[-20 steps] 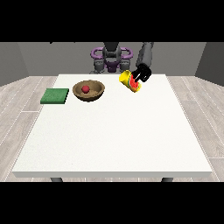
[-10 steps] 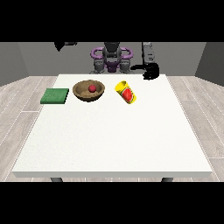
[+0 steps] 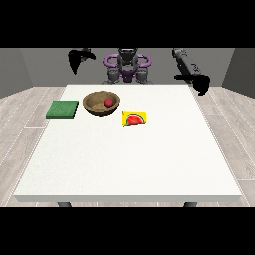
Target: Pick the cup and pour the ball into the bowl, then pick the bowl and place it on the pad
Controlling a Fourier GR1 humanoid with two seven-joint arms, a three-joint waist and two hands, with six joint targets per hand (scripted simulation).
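Cup lying on the desk; ball in the bowl.
The yellow cup (image 3: 134, 118) lies on its side near the wooden bowl (image 3: 101, 103), which holds the red ball (image 3: 107, 102) beside the green pad (image 3: 63, 109) toward the desk's (image 3: 124, 164) far edge. Both hands, at the view's left (image 3: 77, 59) and right (image 3: 201, 83), hang raised and grasp nothing; how their fingers lie cannot be told.

Both hands hang raised, at the view's left (image 3: 75, 59) and right (image 3: 200, 82).
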